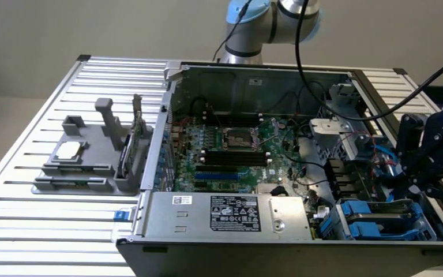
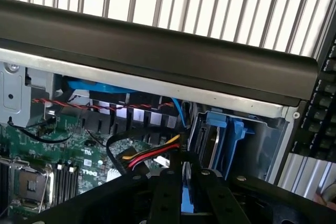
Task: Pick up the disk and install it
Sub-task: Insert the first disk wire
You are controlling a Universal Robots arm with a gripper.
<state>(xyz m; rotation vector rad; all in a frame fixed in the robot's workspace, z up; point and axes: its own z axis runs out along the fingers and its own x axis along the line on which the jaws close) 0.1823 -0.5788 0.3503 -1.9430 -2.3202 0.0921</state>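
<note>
Wrist view: thin blue piece shows between gripper (image 2: 184, 198) fingers (image 2: 167, 195) at lower centre of frame, just short of the blue drive bay (image 2: 231, 140) w/ its carriers. Ext. view: gripper (image 1: 425, 173) at right edge, over bay (image 1: 379, 222). Risks, judged: loose cables (image 2: 147, 156) beside the path could snag; slight tilt vs. bay rails could jam the carrier.
</note>
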